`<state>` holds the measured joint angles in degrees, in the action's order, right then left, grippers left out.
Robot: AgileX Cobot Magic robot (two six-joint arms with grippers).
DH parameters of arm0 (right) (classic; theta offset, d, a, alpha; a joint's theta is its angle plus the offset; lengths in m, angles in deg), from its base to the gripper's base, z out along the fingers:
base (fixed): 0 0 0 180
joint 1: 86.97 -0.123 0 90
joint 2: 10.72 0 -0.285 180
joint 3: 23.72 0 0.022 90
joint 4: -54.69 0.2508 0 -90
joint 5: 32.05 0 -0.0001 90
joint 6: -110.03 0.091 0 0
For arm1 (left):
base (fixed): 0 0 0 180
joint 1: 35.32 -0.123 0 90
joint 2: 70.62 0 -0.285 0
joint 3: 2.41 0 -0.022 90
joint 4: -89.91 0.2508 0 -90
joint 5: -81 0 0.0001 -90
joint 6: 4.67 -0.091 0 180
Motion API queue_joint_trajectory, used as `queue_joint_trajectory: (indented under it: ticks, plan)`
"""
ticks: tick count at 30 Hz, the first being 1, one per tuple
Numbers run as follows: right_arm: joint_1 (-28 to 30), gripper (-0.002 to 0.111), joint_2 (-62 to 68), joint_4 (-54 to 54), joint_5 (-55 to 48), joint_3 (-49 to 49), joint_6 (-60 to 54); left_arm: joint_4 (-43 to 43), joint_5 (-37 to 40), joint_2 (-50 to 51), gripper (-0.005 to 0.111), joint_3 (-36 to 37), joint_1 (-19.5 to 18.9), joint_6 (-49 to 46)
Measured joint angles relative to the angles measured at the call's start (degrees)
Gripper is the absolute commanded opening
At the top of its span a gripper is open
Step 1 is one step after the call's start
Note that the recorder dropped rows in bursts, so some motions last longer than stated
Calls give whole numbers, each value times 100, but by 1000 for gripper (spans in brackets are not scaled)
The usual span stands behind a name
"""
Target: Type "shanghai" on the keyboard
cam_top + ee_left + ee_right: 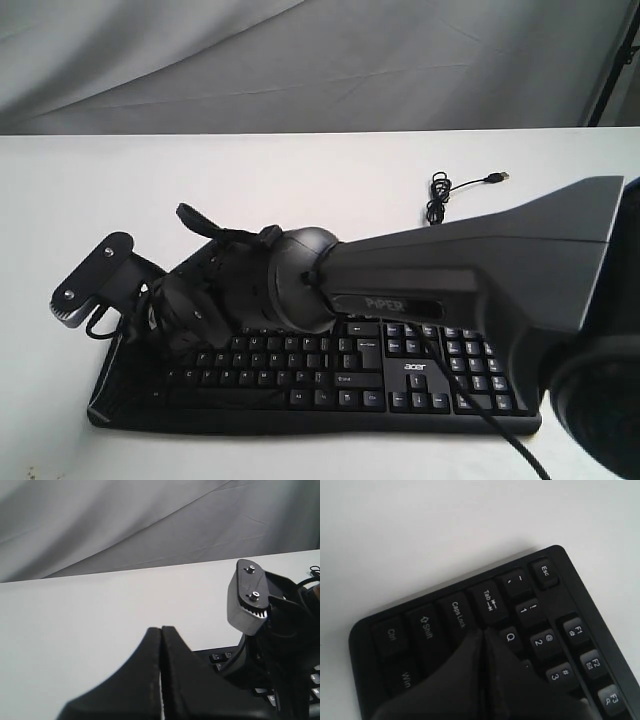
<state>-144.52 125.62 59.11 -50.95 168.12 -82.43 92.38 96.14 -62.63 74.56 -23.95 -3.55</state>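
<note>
From my seat the keyboard lies along the near edge of the white table, long side across the exterior view and number pad to the right. Its thin cable sits coiled on the table behind it, with the plug end loose.

The right arm reaches in from the right, across the middle, to the left end of the keyboard, and covers much of the upper key rows. A grey plate with two screws sticks out from its wrist past the left edge of the keyboard. The left wrist view catches the same grey plate above the corner of the keyboard.

On the right wrist view, the right gripper has its two black fingers pressed flat together, with nothing between them. The tip sits over the keyboard where the Caps Lock key, Tab key and Q key meet (I cannot tell whether it actually touches a key).

The left gripper is also closed to a thin seam and holds nothing. I see it against bare table, off the left end of the keyboard, with grey cloth hanging behind. I cannot pick it out in the exterior view.
</note>
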Motion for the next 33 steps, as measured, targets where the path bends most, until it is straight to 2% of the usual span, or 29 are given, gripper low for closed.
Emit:
queue_joint_trajectory:
  ticks: [22, 27, 33]
  plan:
    - [0, 0, 3, -159, -167, -12, -175, 0, 0, 0, 0, 0, 0, 0]
    - [65, 0, -668, -272, 180, -757, -102, 0, 0, 0, 0, 0, 0, 0]
    - [575, 0, -1498, -272, 680, -2014, 595, 0, 0, 0, 0, 0, 0, 0]
